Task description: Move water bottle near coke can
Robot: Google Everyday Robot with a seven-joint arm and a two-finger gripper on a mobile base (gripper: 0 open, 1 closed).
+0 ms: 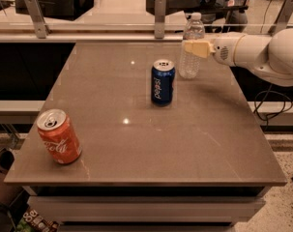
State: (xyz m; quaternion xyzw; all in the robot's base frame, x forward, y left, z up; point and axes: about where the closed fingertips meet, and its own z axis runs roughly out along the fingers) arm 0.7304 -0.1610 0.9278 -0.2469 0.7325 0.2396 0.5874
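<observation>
The water bottle (189, 66), clear and ribbed with a white cap, stands upright at the table's far right. My gripper (189, 48) reaches in from the right at the bottle's mid height and overlaps its body. The white arm (262, 52) stretches off to the right edge. The coke can (59, 137), red-orange with a silver top, stands upright at the near left corner, far from the bottle.
A blue Pepsi can (162, 82) stands upright just left of and nearer than the bottle. The grey table (136, 144) ends in a front edge close to the coke can. Metal rail posts (159, 16) and dark equipment stand behind the table.
</observation>
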